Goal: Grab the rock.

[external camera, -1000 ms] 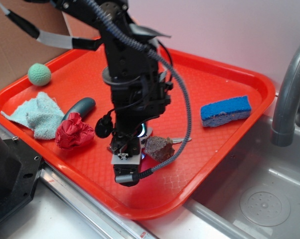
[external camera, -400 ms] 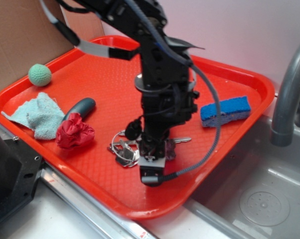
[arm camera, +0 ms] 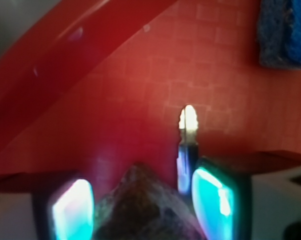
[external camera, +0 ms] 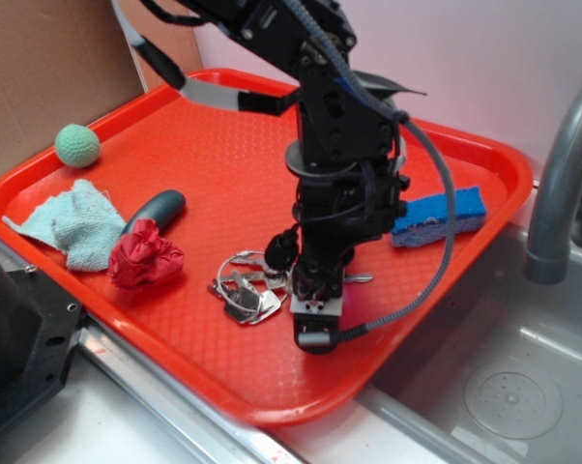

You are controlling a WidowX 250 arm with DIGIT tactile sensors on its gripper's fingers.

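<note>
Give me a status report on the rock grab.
Gripper low over tray, jaws astride rock. Grip unconfirmed. Keys close beside, one key past rock.

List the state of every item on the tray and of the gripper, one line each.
gripper: fingers either side of the rock, closure unclear
rock: between the fingers, on the tray
keys: heaped, beside the gripper
red cloth ball: crumpled
teal cloth: rumpled, flat
blue sponge: lying flat
green ball: resting, untouched

Bright even exterior, wrist view blurred, glaring
</note>
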